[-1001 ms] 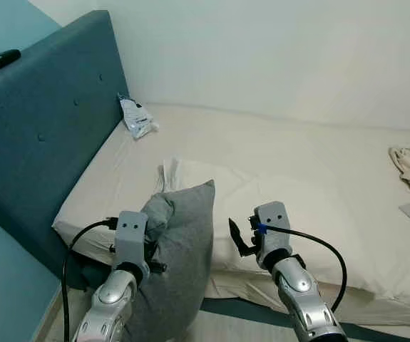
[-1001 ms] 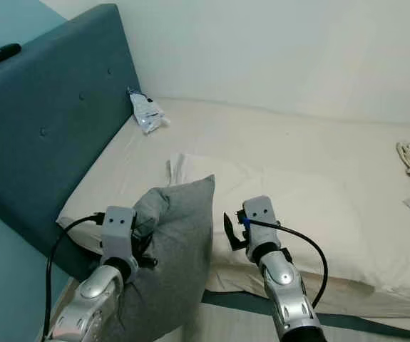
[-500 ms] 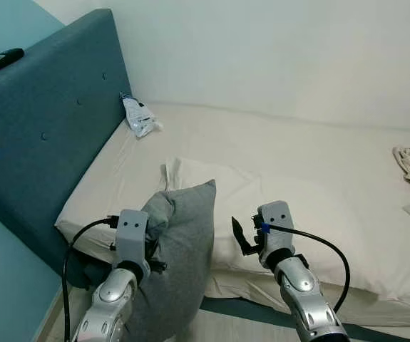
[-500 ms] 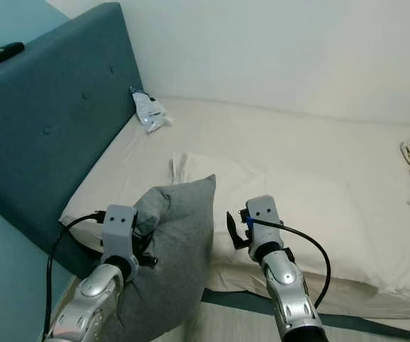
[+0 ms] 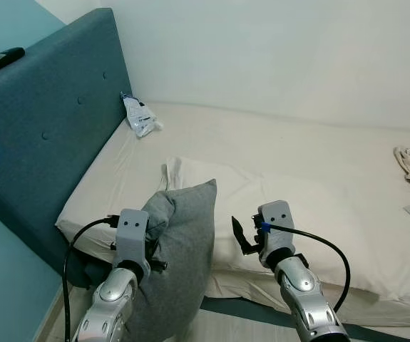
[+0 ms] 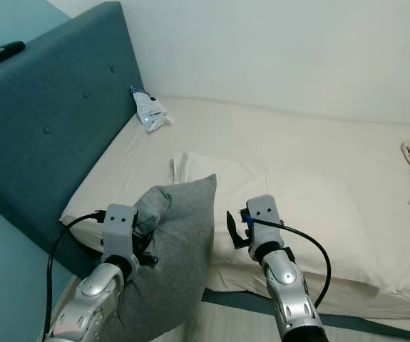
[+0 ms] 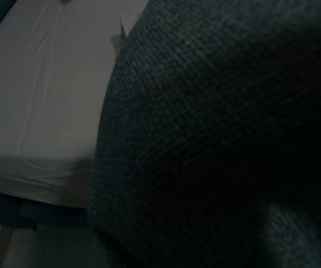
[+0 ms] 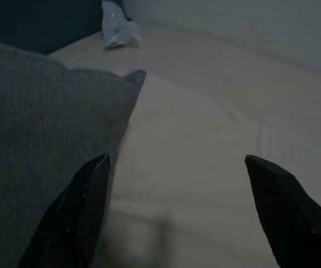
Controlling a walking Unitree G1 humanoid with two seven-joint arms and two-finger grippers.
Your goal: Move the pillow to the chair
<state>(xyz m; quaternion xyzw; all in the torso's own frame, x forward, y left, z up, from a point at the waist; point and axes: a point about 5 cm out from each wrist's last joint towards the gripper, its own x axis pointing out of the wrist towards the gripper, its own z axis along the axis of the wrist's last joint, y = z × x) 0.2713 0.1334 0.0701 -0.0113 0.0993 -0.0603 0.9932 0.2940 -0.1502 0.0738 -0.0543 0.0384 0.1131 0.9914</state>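
Pillow: grey pillow, lower centre-left of the head views, hanging off the near edge of the bed and bunched at its upper left where held.
Left gripper: left gripper, lower left of the frame, clamped into the pillow's bunched corner; fingers buried in fabric, so closed on it by the look of the puckering.
Right gripper: right gripper, lower centre of the head views, just beside the pillow's right edge; fingers spread wide, holding nothing.
Step in hand: holding the pillow at the near edge of the bed; chair not visible here.
Doing it well: best kept high and tight, since one corner bears the load and the bulk droops toward the floor; a second pinch from the free gripper likely steadies it.
Edges: mattress edge directly ahead, blue headboard at upper left, white pillow just behind.
Open room: turning away toward the lower frame looks safest.
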